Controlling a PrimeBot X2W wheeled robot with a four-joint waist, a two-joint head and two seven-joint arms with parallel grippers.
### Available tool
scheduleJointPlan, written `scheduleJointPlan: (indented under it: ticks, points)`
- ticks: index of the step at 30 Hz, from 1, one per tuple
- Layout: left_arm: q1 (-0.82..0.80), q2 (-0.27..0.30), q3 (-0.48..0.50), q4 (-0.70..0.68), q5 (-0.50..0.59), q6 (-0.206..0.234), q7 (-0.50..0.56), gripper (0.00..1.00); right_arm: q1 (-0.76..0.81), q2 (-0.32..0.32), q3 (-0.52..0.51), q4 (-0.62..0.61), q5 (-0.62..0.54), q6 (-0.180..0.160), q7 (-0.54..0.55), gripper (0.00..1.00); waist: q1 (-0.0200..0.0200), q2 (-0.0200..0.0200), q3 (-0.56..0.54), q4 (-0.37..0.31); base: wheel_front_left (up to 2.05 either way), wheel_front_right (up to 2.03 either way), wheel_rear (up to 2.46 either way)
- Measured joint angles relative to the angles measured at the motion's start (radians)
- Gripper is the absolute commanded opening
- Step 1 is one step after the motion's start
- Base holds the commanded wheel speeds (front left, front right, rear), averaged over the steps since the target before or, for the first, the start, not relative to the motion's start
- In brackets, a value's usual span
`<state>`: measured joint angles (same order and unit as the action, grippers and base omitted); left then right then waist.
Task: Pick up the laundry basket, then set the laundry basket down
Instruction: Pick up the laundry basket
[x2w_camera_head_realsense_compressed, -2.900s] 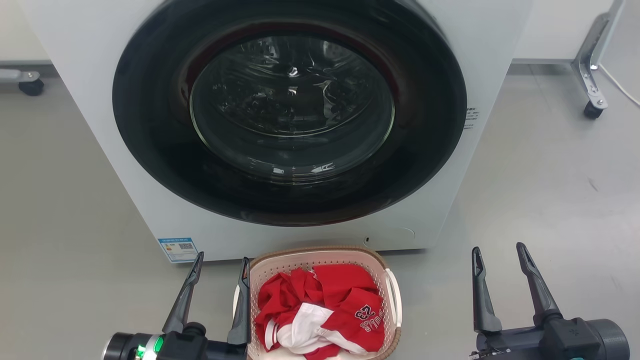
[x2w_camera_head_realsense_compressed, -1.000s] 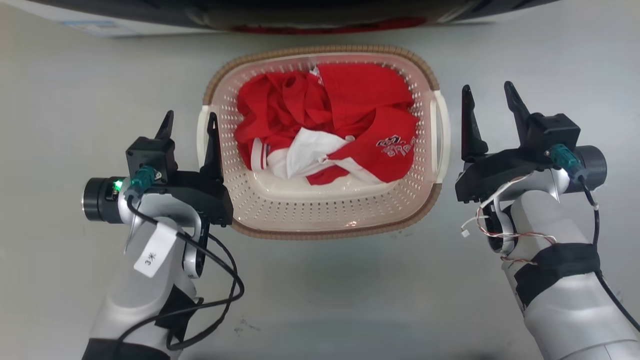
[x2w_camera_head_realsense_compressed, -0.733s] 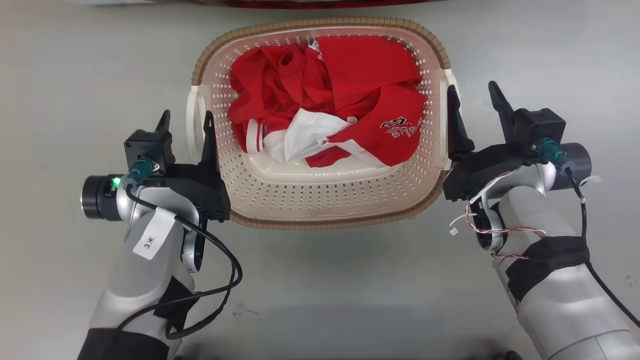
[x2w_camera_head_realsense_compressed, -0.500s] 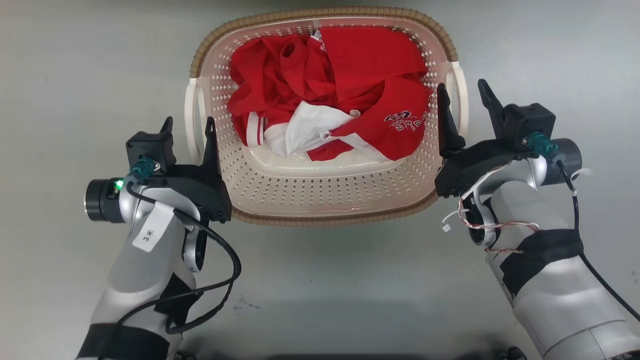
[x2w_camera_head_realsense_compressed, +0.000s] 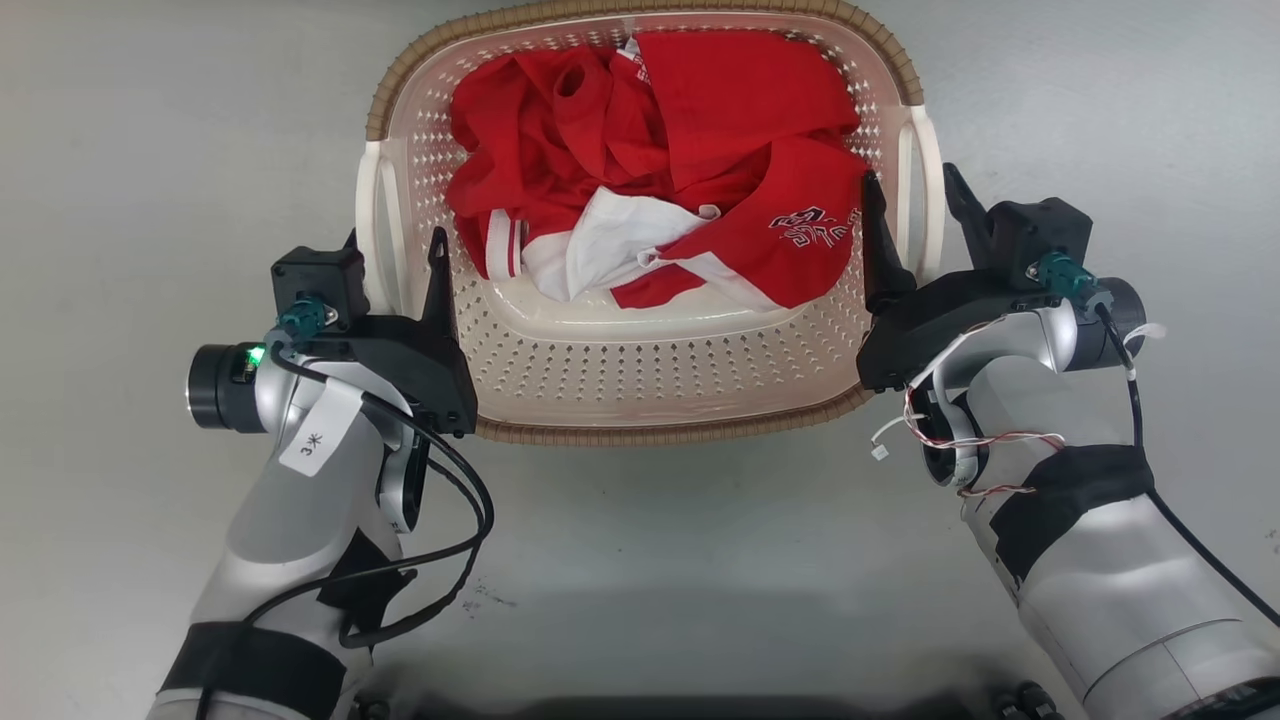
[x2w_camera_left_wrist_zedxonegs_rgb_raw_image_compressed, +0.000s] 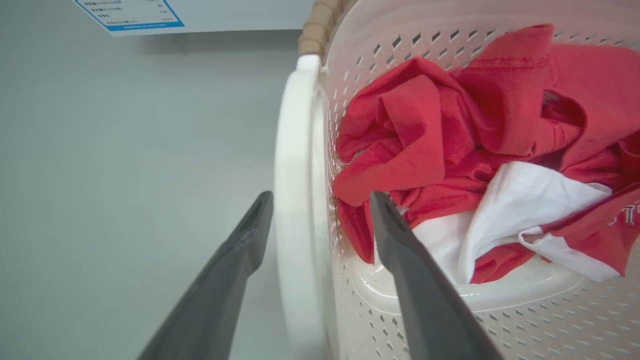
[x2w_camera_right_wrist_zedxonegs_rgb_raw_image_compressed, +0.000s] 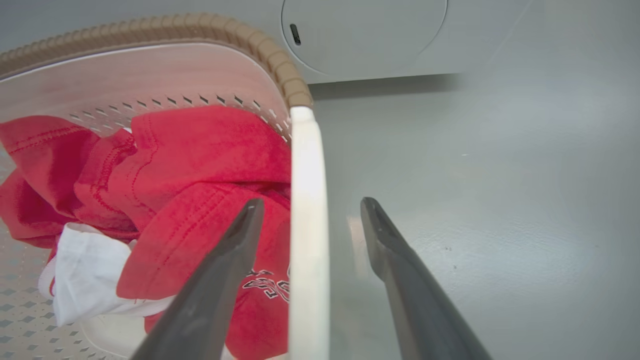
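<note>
Most of the head view is smooth grey floor (x2w_camera_head_realsense_compressed: 640, 560), and the laundry basket (x2w_camera_head_realsense_compressed: 640, 380) stands on it, directly in front of you, between the two arms. Its long axis runs from one arm to the other, so each short end with its handle faces one gripper, and both arms are equally near. The basket is cream plastic, rounded and full of small holes, with a brown woven-look rim. Inside it lie soft red and white clothes (x2w_camera_head_realsense_compressed: 700, 120). The left handle (x2w_camera_left_wrist_zedxonegs_rgb_raw_image_compressed: 295, 200) is a smooth white bar, and it sits between the fingers of the left gripper (x2w_camera_head_realsense_compressed: 395, 240). The right handle (x2w_camera_right_wrist_zedxonegs_rgb_raw_image_compressed: 307, 225) sits the same way inside the right gripper (x2w_camera_head_realsense_compressed: 909, 175). Both grippers are spread wide and grasp nothing yet. I judge you need only to close them before lifting.
</note>
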<state>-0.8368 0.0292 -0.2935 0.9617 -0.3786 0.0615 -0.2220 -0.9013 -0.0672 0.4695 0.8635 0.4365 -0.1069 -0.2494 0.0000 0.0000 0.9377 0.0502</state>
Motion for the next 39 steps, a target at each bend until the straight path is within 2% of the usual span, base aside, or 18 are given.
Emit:
scheduleJointPlan:
  ticks: [18,39]
  points:
    - [-0.039,0.0,-0.084,0.058,-0.07,0.004,-0.002,1.0,-0.052,0.0,0.087,0.074,0.111,-0.016,0.0,1.0,0.0,0.0,-0.001,0.008,0.0,0.0,0.0]
    - [-0.064,0.0,-0.176,0.096,-0.142,0.019,-0.01,1.0,-0.095,0.0,0.176,0.121,0.2,-0.018,-0.003,1.0,0.0,0.0,0.001,0.012,0.0,0.0,0.0]
